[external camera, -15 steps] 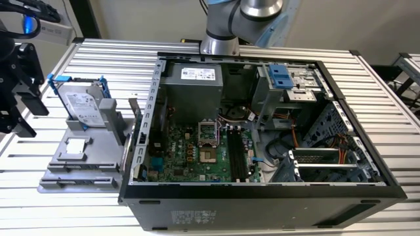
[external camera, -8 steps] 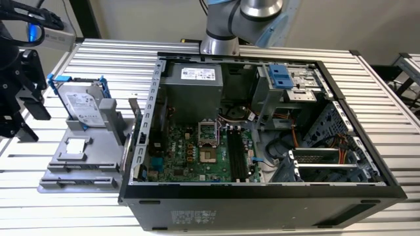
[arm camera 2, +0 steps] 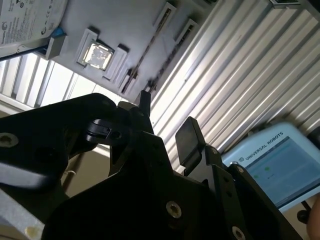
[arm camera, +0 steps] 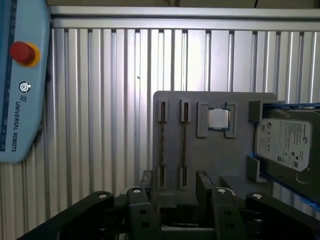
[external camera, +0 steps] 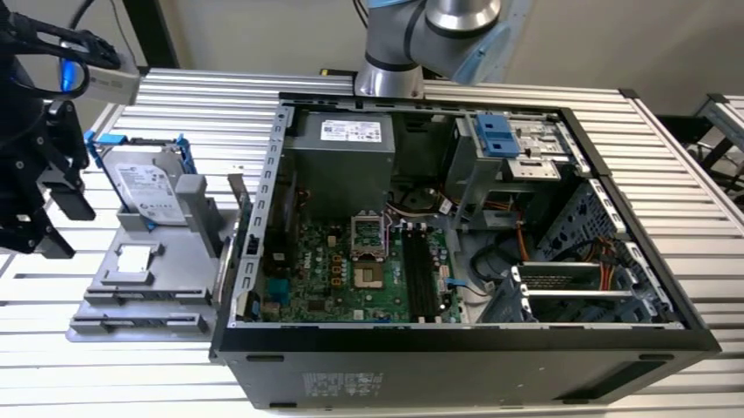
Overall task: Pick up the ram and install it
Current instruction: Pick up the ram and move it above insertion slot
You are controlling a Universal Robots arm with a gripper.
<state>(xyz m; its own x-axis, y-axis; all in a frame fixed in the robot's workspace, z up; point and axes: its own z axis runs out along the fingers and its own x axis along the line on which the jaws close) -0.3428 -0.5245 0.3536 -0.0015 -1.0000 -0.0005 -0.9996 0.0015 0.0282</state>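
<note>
black tool [arm camera: 175,179], jaws apart, hangs near thin ram [arm camera: 183,142] sticks standing edge-up in matte grey tray [arm camera: 215,160].

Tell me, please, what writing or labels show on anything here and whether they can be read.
Teach pendant: brand lettering along its face, left unquoted.
Hard drive: white label, print too small to read.
Power supply: white sticker, too small to read.
Computer case: sticker on its outer wall, too blurred to read.
Ram: no legible print.
</note>
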